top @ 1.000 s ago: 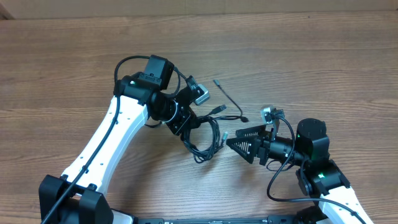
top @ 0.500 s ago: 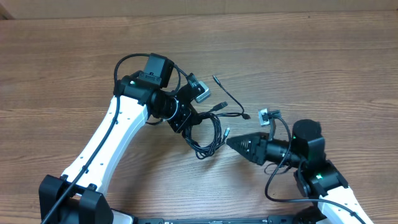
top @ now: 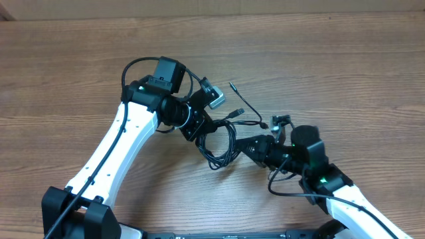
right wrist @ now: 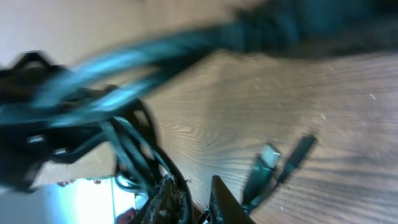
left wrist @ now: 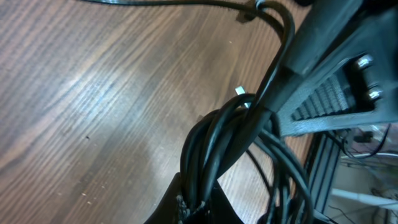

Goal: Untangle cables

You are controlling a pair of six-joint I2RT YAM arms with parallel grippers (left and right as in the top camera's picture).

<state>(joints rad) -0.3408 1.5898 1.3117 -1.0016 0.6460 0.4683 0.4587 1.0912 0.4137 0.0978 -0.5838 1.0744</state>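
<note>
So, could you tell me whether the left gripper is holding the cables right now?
Yes, the left wrist view shows the left gripper with its jaws shut on the bunched cables.

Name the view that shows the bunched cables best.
Left wrist: the cables are large in the frame, bunched and clamped in the left end effector. Overhead shows them only as small loops, and the right wrist view shows them blurred.

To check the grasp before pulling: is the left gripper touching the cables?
Touching. The left wrist view shows the cables bunched and pinched inside the left gripper, with no gap.
</note>
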